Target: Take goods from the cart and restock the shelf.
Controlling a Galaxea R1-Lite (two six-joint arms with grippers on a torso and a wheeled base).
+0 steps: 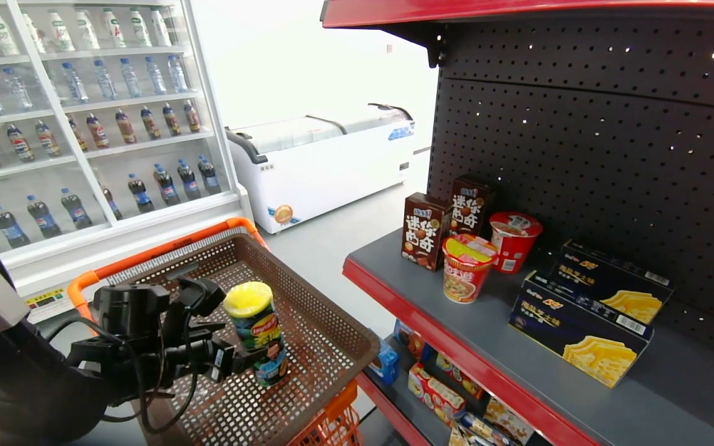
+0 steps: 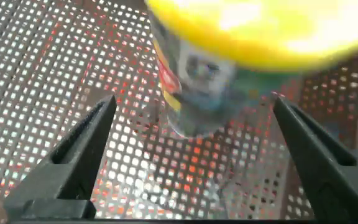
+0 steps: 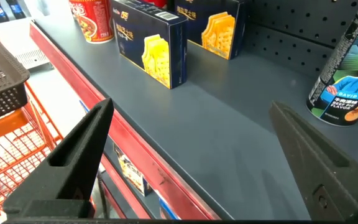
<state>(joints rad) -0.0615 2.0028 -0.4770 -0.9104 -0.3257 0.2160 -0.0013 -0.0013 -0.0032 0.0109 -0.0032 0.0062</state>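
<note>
A tall chip can (image 1: 258,331) with a yellow lid stands upright in the brown mesh cart basket (image 1: 326,310). My left gripper (image 1: 242,350) is open, one finger on each side of the can's lower body. In the left wrist view the can (image 2: 197,81) sits between the spread fingers (image 2: 86,143) with gaps on both sides. My right gripper (image 3: 191,112) hangs open and empty over the front part of the grey shelf (image 3: 229,137). A green can (image 3: 344,68) stands on that shelf beyond it.
On the shelf (image 1: 456,334) are two brown boxes (image 1: 425,230), two cup noodles (image 1: 465,266) and two dark blue boxes (image 1: 580,328). Its right front part is bare. A lower shelf holds snack packs (image 1: 437,390). A drinks fridge (image 1: 84,124) and a chest freezer (image 1: 320,161) stand behind.
</note>
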